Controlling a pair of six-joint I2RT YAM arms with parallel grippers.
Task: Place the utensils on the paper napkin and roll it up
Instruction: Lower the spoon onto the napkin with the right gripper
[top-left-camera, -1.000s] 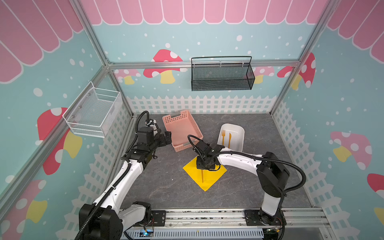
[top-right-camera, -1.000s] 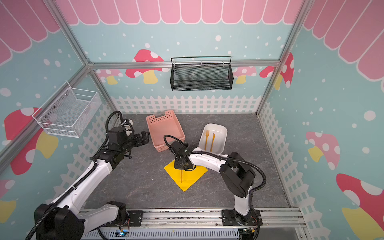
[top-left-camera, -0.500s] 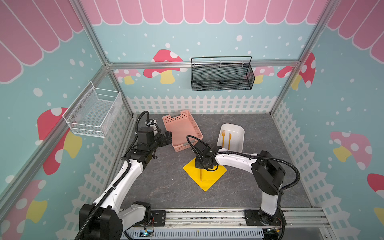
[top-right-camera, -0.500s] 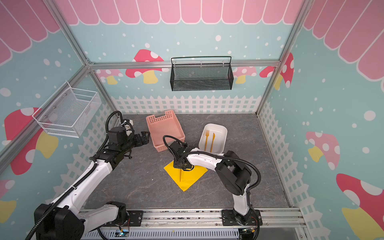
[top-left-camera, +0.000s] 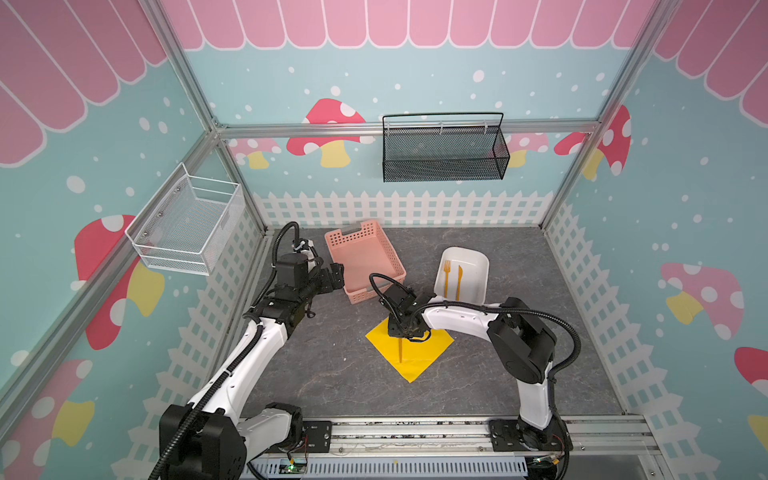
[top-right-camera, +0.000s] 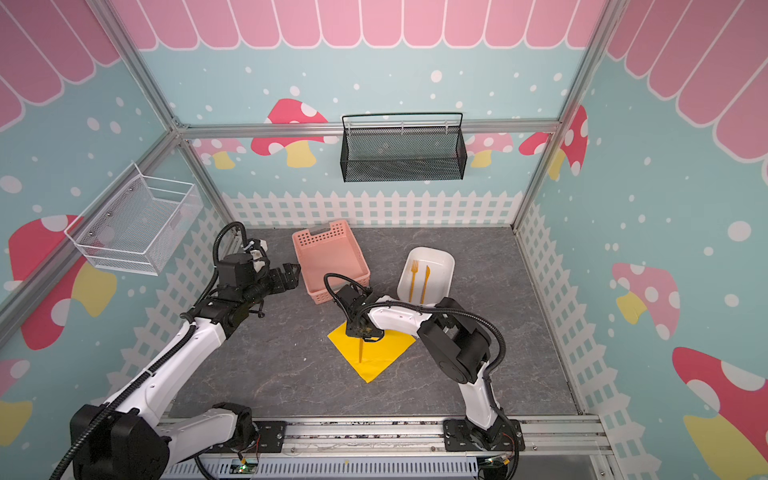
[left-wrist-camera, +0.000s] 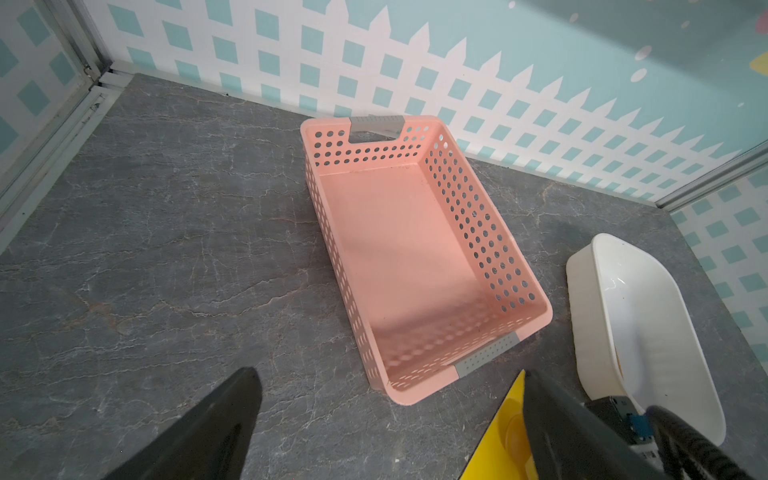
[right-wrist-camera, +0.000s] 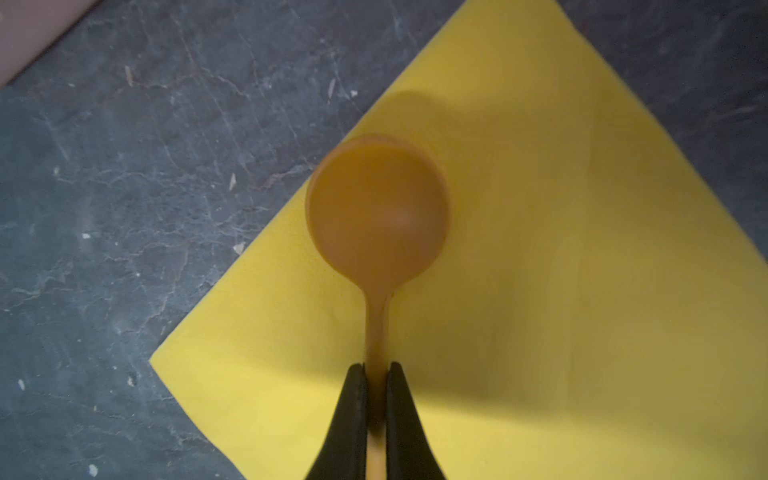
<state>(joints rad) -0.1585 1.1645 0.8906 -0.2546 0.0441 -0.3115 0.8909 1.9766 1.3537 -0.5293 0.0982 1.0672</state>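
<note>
Spoon (right-wrist-camera: 378, 216) handle sits pinched in right gripper (top-left-camera: 400, 336), which points down over napkin (top-left-camera: 434, 341), mid-frame. Left gripper (top-left-camera: 337, 277), further left, points flat at basket (top-left-camera: 365, 262), jaws wide apart.

I count one spoon (right-wrist-camera: 378, 212), one fork (top-left-camera: 446, 280), one knife (top-left-camera: 459, 282), one napkin (top-left-camera: 419, 357), one tub (top-left-camera: 478, 270), one basket (top-left-camera: 363, 257), one white rack (top-left-camera: 187, 224), one black rack (top-left-camera: 444, 160).
</note>
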